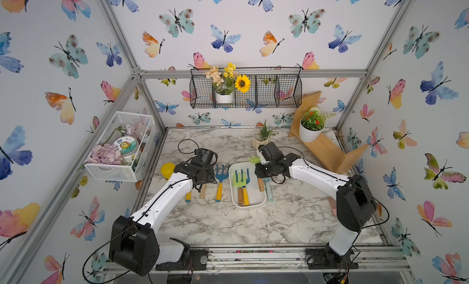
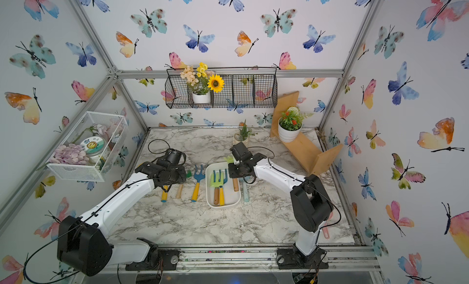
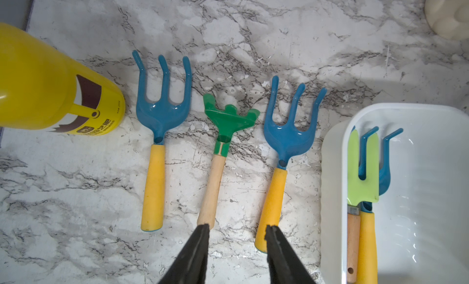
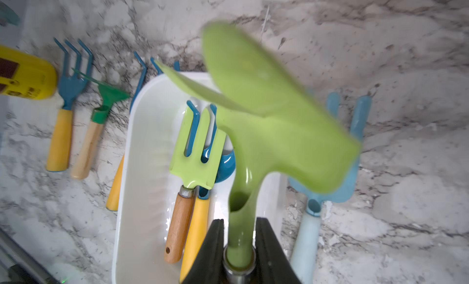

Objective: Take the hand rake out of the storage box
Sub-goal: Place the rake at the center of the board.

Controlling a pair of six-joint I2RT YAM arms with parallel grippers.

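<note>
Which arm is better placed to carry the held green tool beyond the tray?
Right. The right pincer is shut on the light green tool's neck above the glossy white tray; the left pincer is open over tools outside it.

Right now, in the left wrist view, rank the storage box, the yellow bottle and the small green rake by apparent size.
1. storage box, cropped by the frame
2. yellow bottle, also cropped
3. green rake, clearly smallest
</note>
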